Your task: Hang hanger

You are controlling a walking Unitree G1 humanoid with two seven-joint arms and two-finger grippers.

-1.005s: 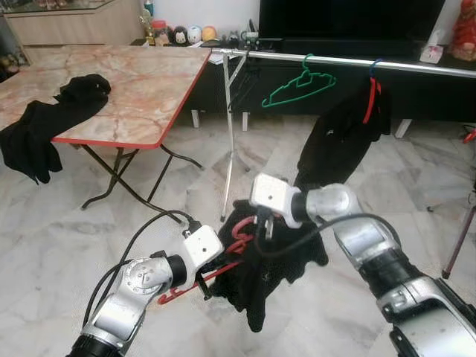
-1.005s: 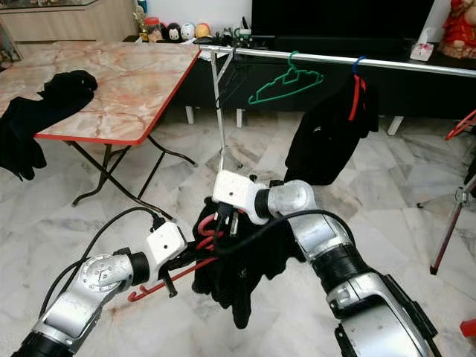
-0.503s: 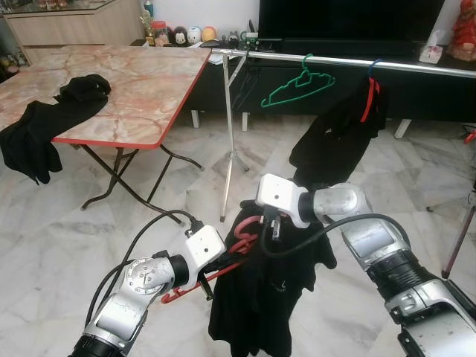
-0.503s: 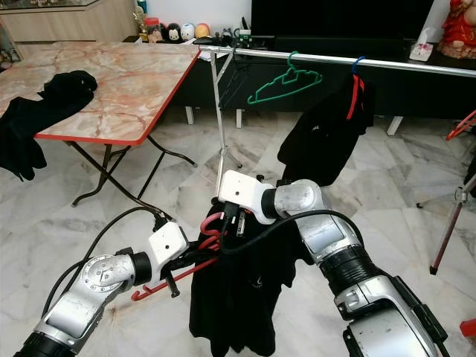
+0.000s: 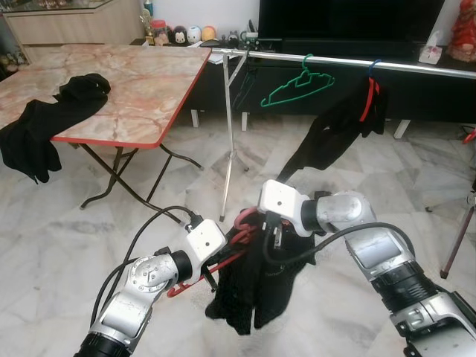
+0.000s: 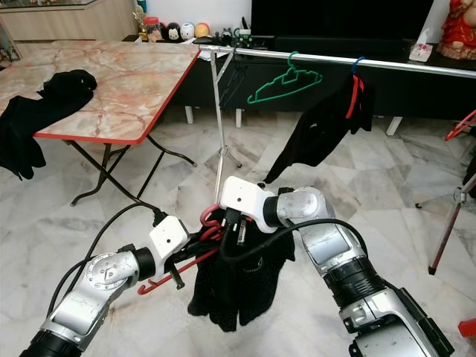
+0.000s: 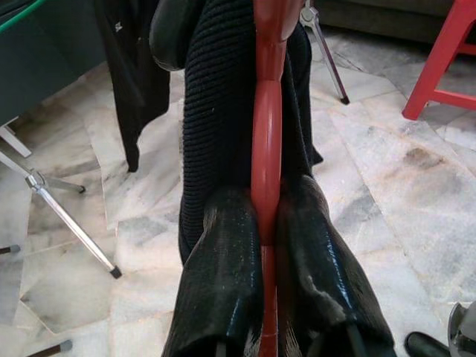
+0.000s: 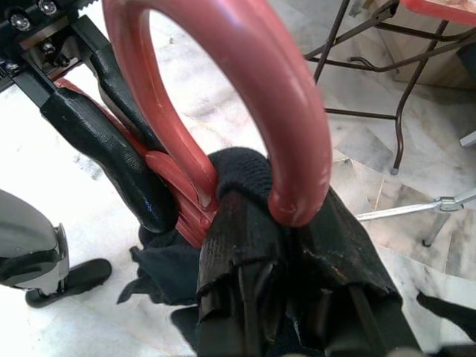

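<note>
Garment bunched up; red hanger between jaws.

Both eye views looked forward and down from the head, sharing the rail and table. Each wrist view sat close behind its fingers, sharing the red hanger.

Home: marble floor, television
</note>
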